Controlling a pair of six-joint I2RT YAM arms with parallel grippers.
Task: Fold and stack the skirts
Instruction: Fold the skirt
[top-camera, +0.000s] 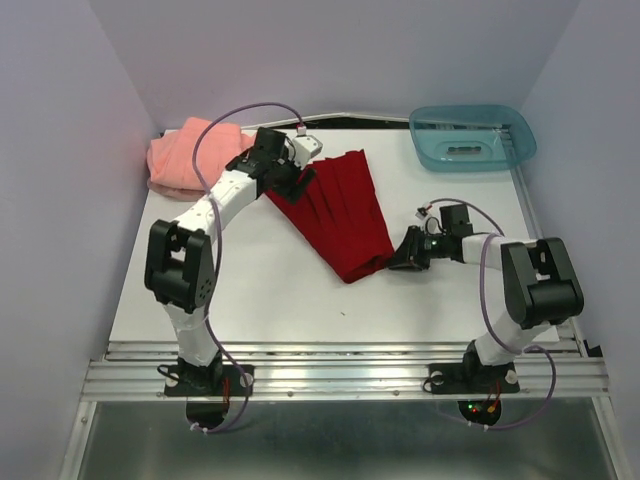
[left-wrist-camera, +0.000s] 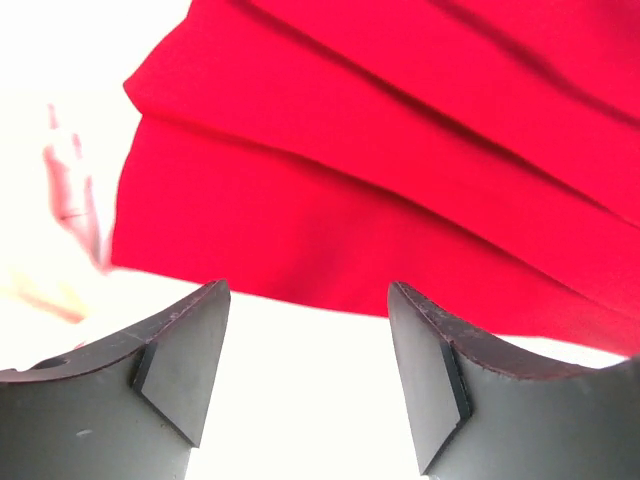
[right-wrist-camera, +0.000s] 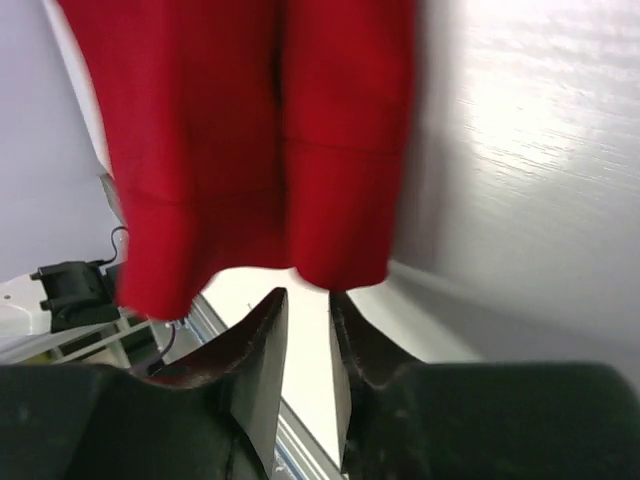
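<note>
Partly done, judging by the layout: pink skirt folded, nothing stacked. Deep red pleated skirt (top-camera: 340, 215) spread flat and slantwise across the middle of the table (top-camera: 250, 290), wider at the far end, narrowing toward the near right. Pink skirt (top-camera: 185, 155) folded into a layered pile at the far left corner, apart from the red one, with the left arm reaching across between the two. Left gripper (top-camera: 295, 185) raised at the far left corner of the red skirt, jaws spread wide, only bare tabletop between them, cloth edge just beyond the tips, nothing held. Right gripper (top-camera: 400, 255) at the narrow near end of the same skirt, jaws drawn in to a thin slit; hem right at the tips, yet not nipped. Left to do, as a judgement: taking hold of both ends, folding the red skirt over, then laying one on the other. Around: a see-through teal tray (top-camera: 425, 140) at the far right corner, well apart from both skirts and unlikely to interfere; purple cables looping off each arm, the left one arching above the pink pile. Main hindrance, probably: the left arm lying across the path to the pink skirt, plus slippery pleats prone to fanning open again under a corner lift.
</note>
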